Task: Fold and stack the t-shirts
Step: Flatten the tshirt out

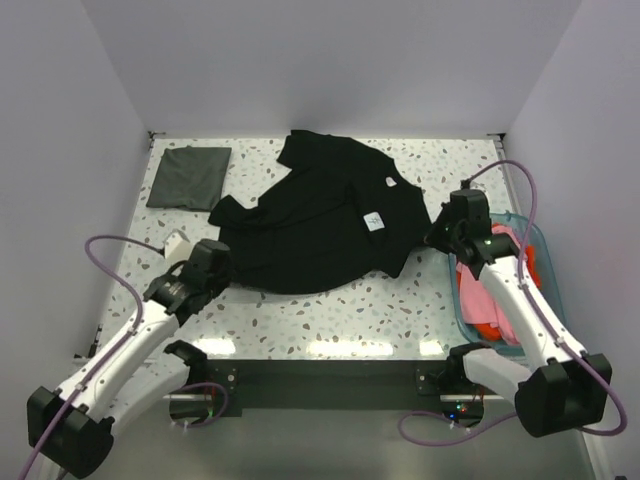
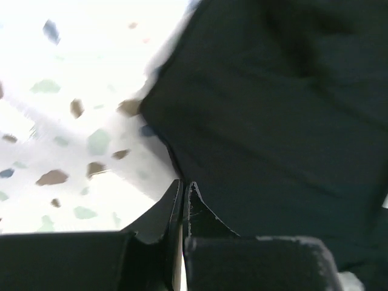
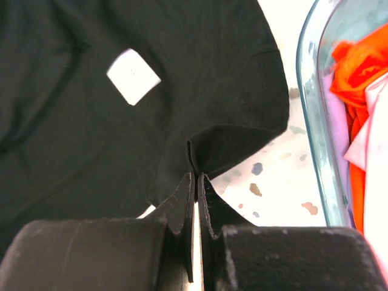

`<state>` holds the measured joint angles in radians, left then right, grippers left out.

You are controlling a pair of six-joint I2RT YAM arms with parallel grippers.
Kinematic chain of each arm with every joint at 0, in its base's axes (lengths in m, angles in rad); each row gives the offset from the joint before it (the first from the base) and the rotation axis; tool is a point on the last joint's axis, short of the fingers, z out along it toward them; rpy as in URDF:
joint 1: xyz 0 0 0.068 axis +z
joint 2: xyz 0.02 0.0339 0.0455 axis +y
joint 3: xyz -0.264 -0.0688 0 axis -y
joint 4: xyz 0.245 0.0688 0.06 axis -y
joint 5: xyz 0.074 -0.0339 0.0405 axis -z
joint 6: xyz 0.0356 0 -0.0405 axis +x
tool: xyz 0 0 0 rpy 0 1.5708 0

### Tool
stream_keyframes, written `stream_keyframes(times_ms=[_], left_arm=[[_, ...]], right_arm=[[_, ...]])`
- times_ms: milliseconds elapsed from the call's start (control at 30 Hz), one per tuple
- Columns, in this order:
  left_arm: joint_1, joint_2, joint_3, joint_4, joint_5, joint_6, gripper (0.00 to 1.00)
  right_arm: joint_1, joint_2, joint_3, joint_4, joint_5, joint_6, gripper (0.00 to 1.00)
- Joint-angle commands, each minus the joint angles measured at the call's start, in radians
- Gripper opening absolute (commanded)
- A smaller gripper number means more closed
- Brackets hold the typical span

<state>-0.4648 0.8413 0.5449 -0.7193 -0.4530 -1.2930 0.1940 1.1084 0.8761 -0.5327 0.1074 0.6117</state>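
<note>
Lying spread and rumpled across the middle of the speckled bench [image 1: 330, 320], the black t-shirt [image 1: 320, 215] shows a square white tag [image 1: 374, 221] on its right half. A grey t-shirt [image 1: 189, 177] rests folded square at the far left corner, almost touching the black one's left sleeve.

At the right edge of the bench stands a clear, blue-tinted bin [image 1: 541, 252]. It holds a pink t-shirt [image 1: 480, 290] and an orange t-shirt [image 3: 364, 60], both bunched loosely together, the orange showing beneath and beside the pink. The black shirt's right edge lies near the bin's wall, with a strip of bare bench between them.

The right fingers [image 3: 182, 200] are pressed together on the black t-shirt's right hem, pinching a small fold of cloth that rises up between their tips, just beside the bin.

The left fingers [image 2: 170, 209] are also pressed together, with only a hairline gap, low over the bench at the shirt's lower left edge. Their tips meet the dark cloth's border, and the shirt's edge is caught between them.
</note>
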Motion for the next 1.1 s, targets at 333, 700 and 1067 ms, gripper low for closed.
stream_keyframes(times_ms=[333, 700, 1067], left_arm=[[0.017, -0.222, 0.541, -0.154, -0.133, 0.205, 0.00], [0.017, -0.076, 0.966, -0.026, -0.150, 0.339, 0.00], [0.170, 0.356, 0.885, 0.426, 0.121, 0.437, 0.00]], right_arm=[[-0.005, -0.304, 0.440, -0.344, 0.092, 0.042, 0.00], [-0.005, -0.040, 1.167, -0.429, 0.046, -0.076, 0.00], [-0.007, 0.299, 1.064, -0.032, -0.092, -0.099, 0.00]])
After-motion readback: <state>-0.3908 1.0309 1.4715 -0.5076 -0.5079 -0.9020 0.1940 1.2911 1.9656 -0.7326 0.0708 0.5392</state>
